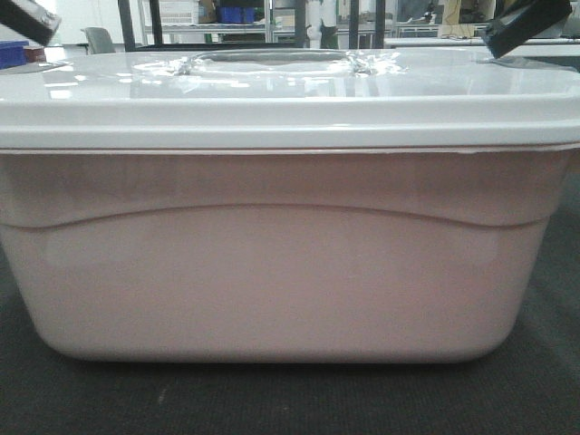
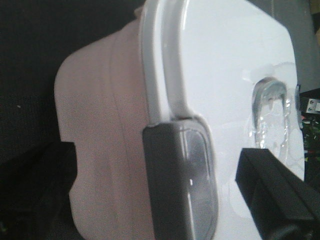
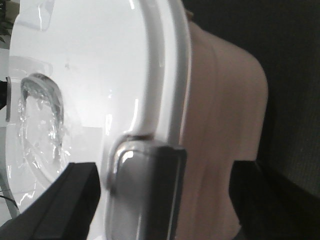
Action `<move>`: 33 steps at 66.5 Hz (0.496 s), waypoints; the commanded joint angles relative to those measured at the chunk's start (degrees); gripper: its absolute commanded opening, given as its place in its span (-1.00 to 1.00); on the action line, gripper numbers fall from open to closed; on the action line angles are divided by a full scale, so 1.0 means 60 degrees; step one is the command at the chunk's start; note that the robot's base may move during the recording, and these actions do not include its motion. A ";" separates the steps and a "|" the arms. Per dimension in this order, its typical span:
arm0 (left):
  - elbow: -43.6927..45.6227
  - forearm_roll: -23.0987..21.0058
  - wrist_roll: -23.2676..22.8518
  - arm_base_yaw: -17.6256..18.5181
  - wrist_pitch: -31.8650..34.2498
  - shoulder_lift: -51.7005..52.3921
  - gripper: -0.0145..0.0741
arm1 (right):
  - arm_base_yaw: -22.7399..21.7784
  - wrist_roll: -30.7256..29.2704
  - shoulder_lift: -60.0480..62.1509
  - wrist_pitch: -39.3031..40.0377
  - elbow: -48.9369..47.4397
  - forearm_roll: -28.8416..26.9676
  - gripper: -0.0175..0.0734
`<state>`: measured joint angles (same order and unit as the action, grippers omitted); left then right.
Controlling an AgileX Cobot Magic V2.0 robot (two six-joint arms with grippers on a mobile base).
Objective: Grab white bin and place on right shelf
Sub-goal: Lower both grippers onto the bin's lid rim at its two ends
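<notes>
White bin (image 1: 272, 281) up close, L fingers (image 2: 272, 195) & R fingers (image 3: 55, 200) spread open astride lid edges (image 2: 165, 75)

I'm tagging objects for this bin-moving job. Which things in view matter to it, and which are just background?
Job: white bin, its lid, left gripper, right gripper.
Background: blue bins on the far rack, blue bin at far left, grey chair.
</notes>
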<state>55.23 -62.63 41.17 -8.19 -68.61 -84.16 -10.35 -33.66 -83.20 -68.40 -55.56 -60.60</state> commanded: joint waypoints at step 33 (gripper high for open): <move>0.0120 -0.1232 -0.0150 0.0166 -0.1127 0.0273 0.56 | 0.0600 -0.0148 0.0560 -0.1338 -0.0074 -0.0960 0.76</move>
<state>54.72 -64.74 41.16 -7.58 -68.61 -84.16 -8.01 -33.66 -81.93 -68.28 -54.97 -61.86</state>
